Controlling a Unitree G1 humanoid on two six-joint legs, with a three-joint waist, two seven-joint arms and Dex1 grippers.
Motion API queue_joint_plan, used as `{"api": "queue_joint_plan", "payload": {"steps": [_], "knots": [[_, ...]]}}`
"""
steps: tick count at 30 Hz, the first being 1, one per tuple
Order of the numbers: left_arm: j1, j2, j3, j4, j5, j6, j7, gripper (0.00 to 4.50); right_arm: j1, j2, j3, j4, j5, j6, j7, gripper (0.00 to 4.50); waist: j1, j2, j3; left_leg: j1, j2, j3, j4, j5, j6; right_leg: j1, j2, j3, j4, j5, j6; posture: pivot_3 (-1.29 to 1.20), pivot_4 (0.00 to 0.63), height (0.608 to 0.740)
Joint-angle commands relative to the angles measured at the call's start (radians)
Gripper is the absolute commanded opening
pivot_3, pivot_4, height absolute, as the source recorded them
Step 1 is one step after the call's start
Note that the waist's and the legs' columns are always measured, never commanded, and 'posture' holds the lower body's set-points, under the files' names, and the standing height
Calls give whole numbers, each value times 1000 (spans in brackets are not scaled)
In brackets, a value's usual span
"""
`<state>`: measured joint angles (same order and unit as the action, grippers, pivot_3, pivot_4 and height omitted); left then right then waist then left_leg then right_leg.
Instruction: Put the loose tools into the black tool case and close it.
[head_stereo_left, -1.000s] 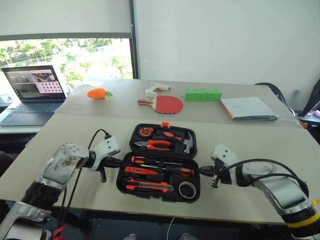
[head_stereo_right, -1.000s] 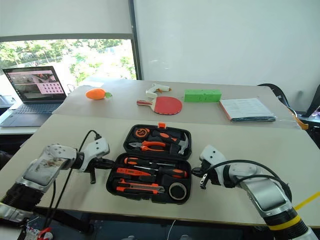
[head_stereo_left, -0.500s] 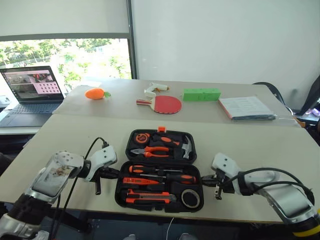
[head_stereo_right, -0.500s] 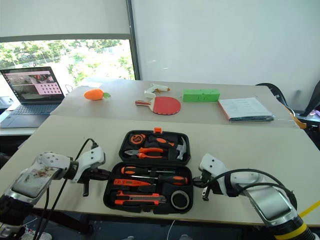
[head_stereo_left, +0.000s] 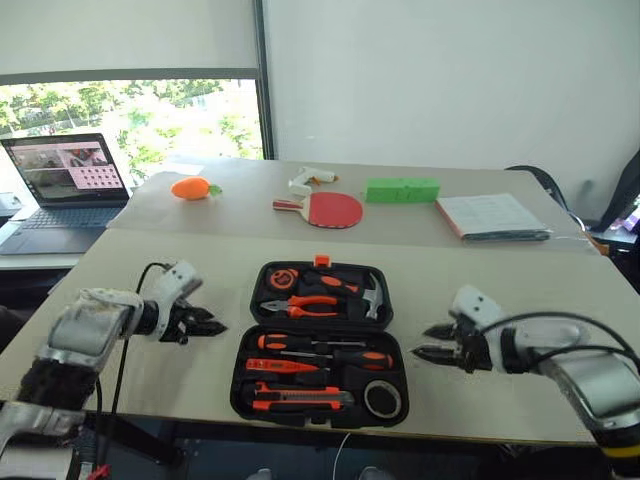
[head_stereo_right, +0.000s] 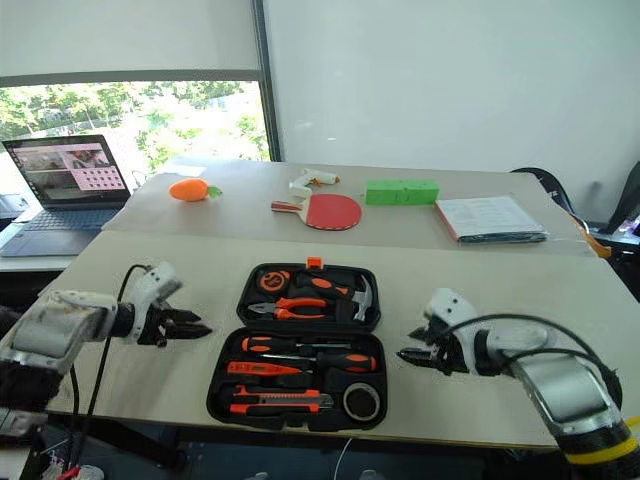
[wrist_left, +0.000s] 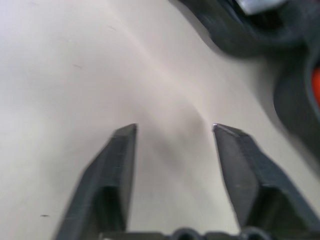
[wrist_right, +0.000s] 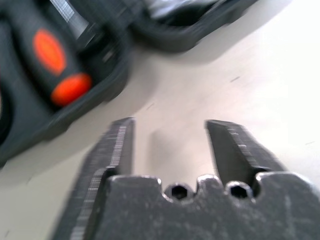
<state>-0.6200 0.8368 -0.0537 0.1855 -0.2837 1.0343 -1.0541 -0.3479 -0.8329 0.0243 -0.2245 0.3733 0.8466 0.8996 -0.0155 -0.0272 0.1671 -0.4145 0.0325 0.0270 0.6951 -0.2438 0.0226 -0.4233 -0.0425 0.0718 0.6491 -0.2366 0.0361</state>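
The black tool case (head_stereo_left: 238, 378) lies open in the middle of the near table, its lid flat behind it with an orange latch (head_stereo_left: 321, 260). In its front half lie two black-and-orange screwdrivers (head_stereo_left: 325, 343), a slim red-orange screwdriver (head_stereo_left: 283, 365), a utility knife (head_stereo_left: 300, 398) and a small black tape roll (head_stereo_left: 378, 400). My left gripper (head_stereo_left: 215, 326) hovers open left of the case, apart from it, over bare table (wrist_left: 175, 127). My right gripper (head_stereo_left: 420, 341) is open just right of the case, with nothing between its fingers (wrist_right: 170, 121).
Pliers (head_stereo_left: 300, 304), a hammer (head_stereo_left: 372, 292) and a tape measure (head_stereo_left: 286, 278) sit in the lid. Left of the tables is a laptop; on the far table are an orange toy (head_stereo_left: 192, 187), a red paddle (head_stereo_left: 335, 209), a green block (head_stereo_left: 402, 189) and a booklet (head_stereo_left: 492, 215).
Both grippers were shut against the case's sides; now both stand open and have drawn outward and slightly up from it. The left wrist has rolled.
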Motion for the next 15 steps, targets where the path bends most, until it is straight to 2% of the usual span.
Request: {"api": "queue_joint_plan", "payload": {"steps": [1,5,10,15], "knots": [[-100,-45,34,34,-50,176,61,2816,-109,46,-39,75,47,128,-49,3007,0,0,0,0,0,0,0,0,0,0,0,0,0,0,0,0,150,738],[-172,-124,53,46,-75,296,148,2816,-230,132,-67,172,93,267,-114,3007,0,0,0,-2,0,-1,-1,0,0,-2,0,0,0,0,0,0,150,738],[-213,-181,63,72,-82,319,218,2816,-300,191,-68,220,112,340,-151,3007,3,0,0,-3,-1,-1,-2,0,0,-2,-1,0,0,0,0,0,150,738],[-245,-178,56,82,-95,328,235,2816,-308,223,-65,212,125,386,-181,3007,1,0,0,-3,-1,-1,-2,0,0,-2,-1,0,0,1,0,0,150,738]]}}
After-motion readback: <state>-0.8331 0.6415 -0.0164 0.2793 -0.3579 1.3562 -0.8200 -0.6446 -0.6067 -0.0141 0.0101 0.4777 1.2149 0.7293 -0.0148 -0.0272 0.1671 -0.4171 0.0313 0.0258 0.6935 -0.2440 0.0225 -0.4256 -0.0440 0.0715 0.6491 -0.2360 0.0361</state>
